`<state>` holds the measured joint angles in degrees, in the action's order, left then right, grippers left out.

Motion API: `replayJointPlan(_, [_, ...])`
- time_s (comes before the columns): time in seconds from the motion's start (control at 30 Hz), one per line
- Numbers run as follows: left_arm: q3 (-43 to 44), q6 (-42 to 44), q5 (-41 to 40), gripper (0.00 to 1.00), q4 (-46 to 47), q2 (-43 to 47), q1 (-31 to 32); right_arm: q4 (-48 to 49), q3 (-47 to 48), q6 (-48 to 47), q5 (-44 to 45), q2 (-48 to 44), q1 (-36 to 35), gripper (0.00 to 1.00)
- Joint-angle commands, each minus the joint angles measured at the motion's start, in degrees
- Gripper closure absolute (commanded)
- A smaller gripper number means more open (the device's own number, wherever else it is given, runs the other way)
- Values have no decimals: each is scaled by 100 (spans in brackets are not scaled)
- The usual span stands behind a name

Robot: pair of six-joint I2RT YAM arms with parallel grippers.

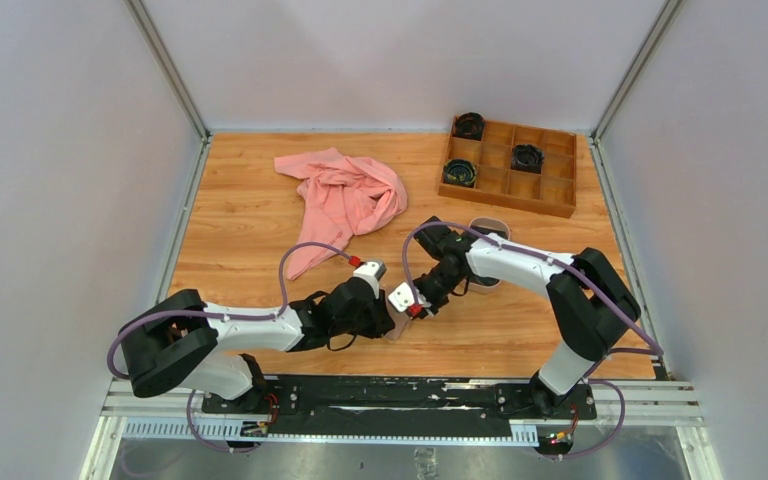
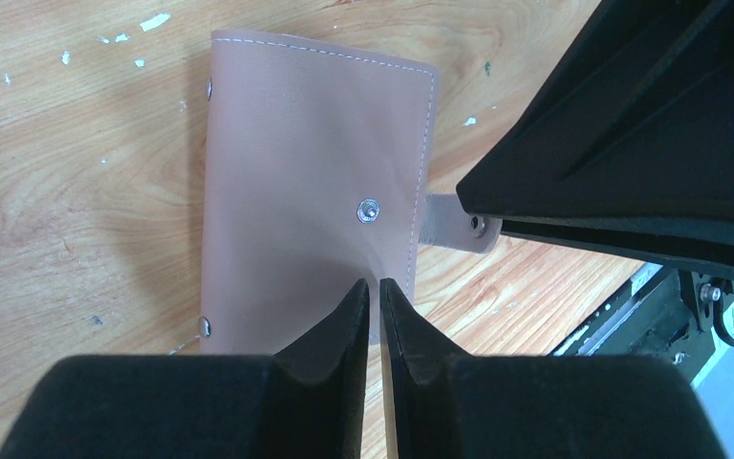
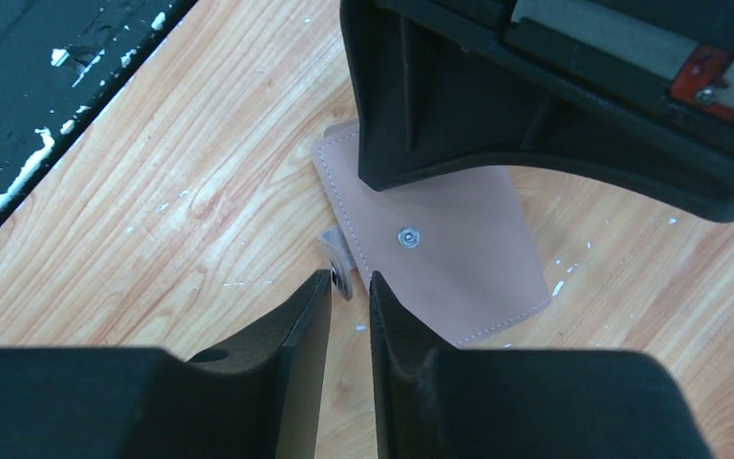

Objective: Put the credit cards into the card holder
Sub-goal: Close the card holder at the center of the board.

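Note:
The tan card holder (image 2: 306, 172) lies folded shut on the wood, its pale snap stud (image 2: 369, 210) facing up. It also shows in the right wrist view (image 3: 449, 258) and partly in the top view (image 1: 397, 327). My left gripper (image 2: 375, 284) is shut, with its tips on the holder's near edge. My right gripper (image 3: 351, 279) is part open around the holder's strap tab (image 2: 449, 227), whose snap sits between the tips. In the top view the left gripper (image 1: 380, 315) and right gripper (image 1: 420, 305) meet over the holder. No credit cards show.
A pink cloth (image 1: 345, 200) lies crumpled at the back centre. A wooden compartment box (image 1: 545, 190) with black coiled items stands at the back right. An oval tray (image 1: 490, 226) sits behind my right arm. The black mounting rail (image 1: 390, 392) runs along the near edge.

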<state>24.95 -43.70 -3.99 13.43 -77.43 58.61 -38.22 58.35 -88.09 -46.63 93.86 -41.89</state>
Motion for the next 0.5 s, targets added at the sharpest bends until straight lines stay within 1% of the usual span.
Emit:
replayJointPlan(0.0, [-166, 90, 78, 86, -385, -193, -25, -365, -19, -121, -273, -99, -105, 74])
replayJointPlan(0.13, [-166, 82, 91, 86, -376, -202, -25, -528, 30, -240, -336, -80, -139, 79])
replayJointPlan(0.3, [-166, 81, 108, 86, -374, -177, -30, -573, 127, -256, -208, -26, -170, 98])
replayJointPlan(0.33, [-166, 81, 109, 86, -369, -169, -32, -561, 155, -234, -164, -22, -170, 99])
replayJointPlan(0.47, [-166, 90, 109, 86, -371, -206, -31, -364, 246, -101, -43, -18, -169, 100])
